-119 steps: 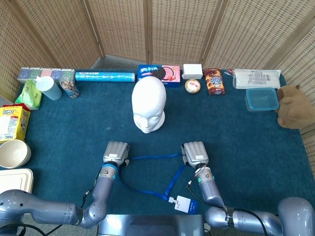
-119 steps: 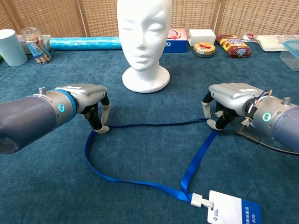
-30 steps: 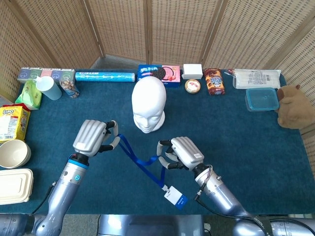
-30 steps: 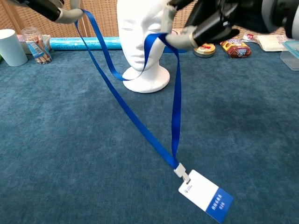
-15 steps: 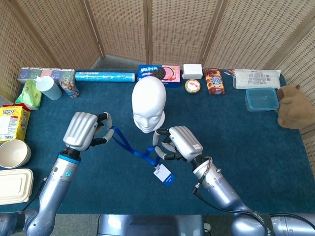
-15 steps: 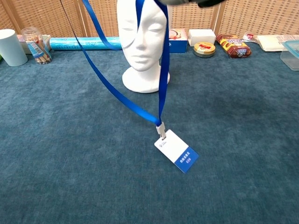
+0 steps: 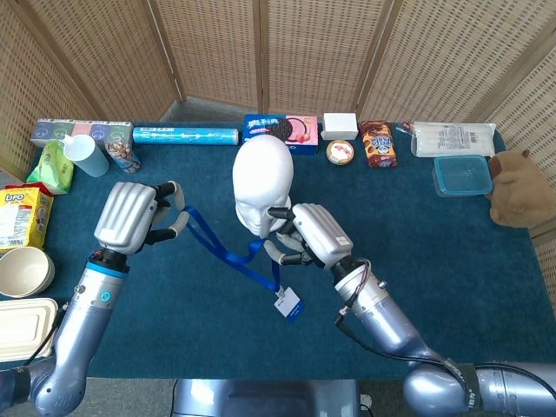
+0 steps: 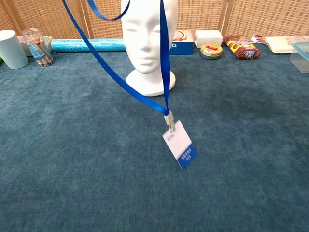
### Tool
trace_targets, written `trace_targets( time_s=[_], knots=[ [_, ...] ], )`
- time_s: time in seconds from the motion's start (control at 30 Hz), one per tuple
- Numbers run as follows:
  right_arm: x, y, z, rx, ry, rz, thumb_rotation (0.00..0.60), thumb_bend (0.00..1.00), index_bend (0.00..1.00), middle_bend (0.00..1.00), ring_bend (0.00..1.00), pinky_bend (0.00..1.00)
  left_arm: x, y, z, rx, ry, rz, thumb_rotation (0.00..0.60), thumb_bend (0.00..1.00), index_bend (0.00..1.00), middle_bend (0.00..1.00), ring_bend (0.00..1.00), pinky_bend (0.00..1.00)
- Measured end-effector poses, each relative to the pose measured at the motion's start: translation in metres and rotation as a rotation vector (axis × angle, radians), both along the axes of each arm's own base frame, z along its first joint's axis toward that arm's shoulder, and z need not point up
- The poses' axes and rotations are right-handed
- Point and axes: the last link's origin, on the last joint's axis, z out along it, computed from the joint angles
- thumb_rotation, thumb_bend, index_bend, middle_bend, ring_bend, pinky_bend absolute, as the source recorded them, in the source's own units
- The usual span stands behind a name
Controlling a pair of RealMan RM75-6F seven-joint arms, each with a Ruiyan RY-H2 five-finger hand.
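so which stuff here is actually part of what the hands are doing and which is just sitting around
In use:
- blue lanyard with its badge, hanging off the table
- left hand and right hand, each holding the strap
- white mannequin head

Lying about:
- plastic-wrap roll
- cookie box
- blue-lidded container
- plush toy
- white cup

The yellow box (image 7: 23,217), far left of the foam head (image 7: 262,185), reads "LiPO" in dark letters. The badge (image 8: 179,144) hanging in front of the head carries a small logo and a line of white characters on its blue strip, too small and blurred to read. The blue cookie box (image 7: 280,132) behind the head and the brown packet (image 7: 379,143) to its right bear print that cannot be made out.
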Motion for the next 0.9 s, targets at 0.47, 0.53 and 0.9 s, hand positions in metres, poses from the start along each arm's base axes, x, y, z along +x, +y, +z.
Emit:
trace_targets(
  time_s=[0.47, 0.53, 0.9],
  knots=[
    [0.017, -0.031, 0.006, -0.004, -0.029, -0.037, 0.6, 0.5, 0.62, 1.0, 1.0, 1.0, 0.003, 0.023, 0.01, 0.029, 0.009, 0.018, 0.6, 0.51, 0.6, 1.0, 1.0, 1.0],
    [0.02, -0.037, 0.007, -0.01, -0.031, -0.04, 0.6, 0.5, 0.62, 1.0, 1.0, 1.0, 0.004, 0.028, 0.011, 0.033, 0.01, 0.021, 0.6, 0.51, 0.6, 1.0, 1.0, 1.0],
    [0.035, -0.07, 0.011, -0.028, -0.023, -0.077, 0.6, 0.5, 0.62, 1.0, 1.0, 1.0, 0.014, 0.056, 0.009, 0.028, -0.001, 0.042, 0.6, 0.51, 0.6, 1.0, 1.0, 1.0]
  ],
)
